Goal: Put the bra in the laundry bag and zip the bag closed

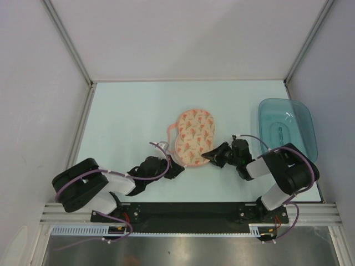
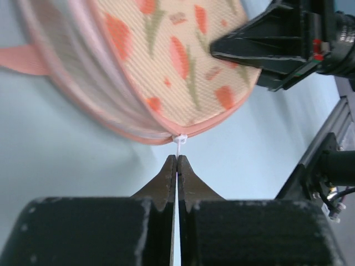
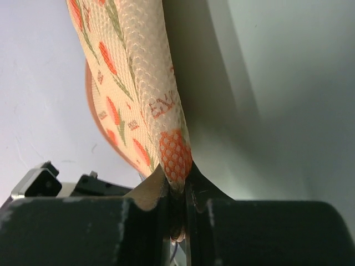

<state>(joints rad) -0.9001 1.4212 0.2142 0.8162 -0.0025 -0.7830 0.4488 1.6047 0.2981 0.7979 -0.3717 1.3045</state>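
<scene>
The laundry bag (image 1: 194,137) lies folded shut mid-table, peach with an orange-red tulip print. My left gripper (image 1: 176,167) sits at its near left edge. In the left wrist view this gripper (image 2: 177,158) is shut on the thin white pull of the zip (image 2: 179,139), just off the bag's pink rim (image 2: 166,55). At the bag's near right edge my right gripper (image 1: 207,155) is shut on the bag's rim (image 3: 175,155), with the fabric pinched between its jaws (image 3: 178,180). The bra is hidden.
A translucent teal plastic tray (image 1: 287,127) stands at the right of the table, close behind the right arm. A pink loop (image 1: 169,130) sticks out from the bag's left side. White walls enclose the table on three sides.
</scene>
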